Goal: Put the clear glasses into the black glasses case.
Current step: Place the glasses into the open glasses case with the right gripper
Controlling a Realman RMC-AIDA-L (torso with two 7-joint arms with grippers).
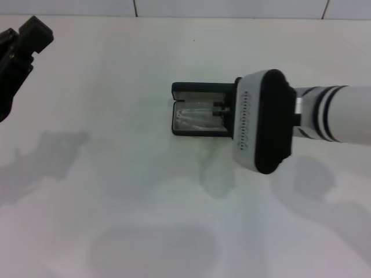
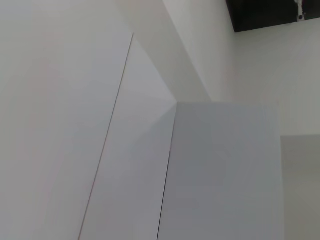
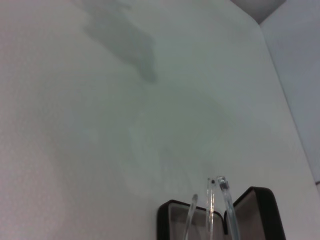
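The black glasses case (image 1: 200, 88) lies open at the table's centre, pale lining up. In the right wrist view its far end (image 3: 260, 210) shows at the picture's lower edge. The clear glasses (image 1: 194, 117) are in the nearer half of the case, and their thin arms (image 3: 224, 200) rise above the case rim. My right gripper (image 1: 220, 110) reaches in from the right over the case, shut on the glasses' near end. My left gripper (image 1: 23, 43) is parked at the far left, raised off the table.
The white table (image 1: 116, 174) carries only soft shadows. A tiled wall (image 1: 232, 7) runs along its far edge. The left wrist view shows white panels (image 2: 100, 125) and a dark object at the top right corner.
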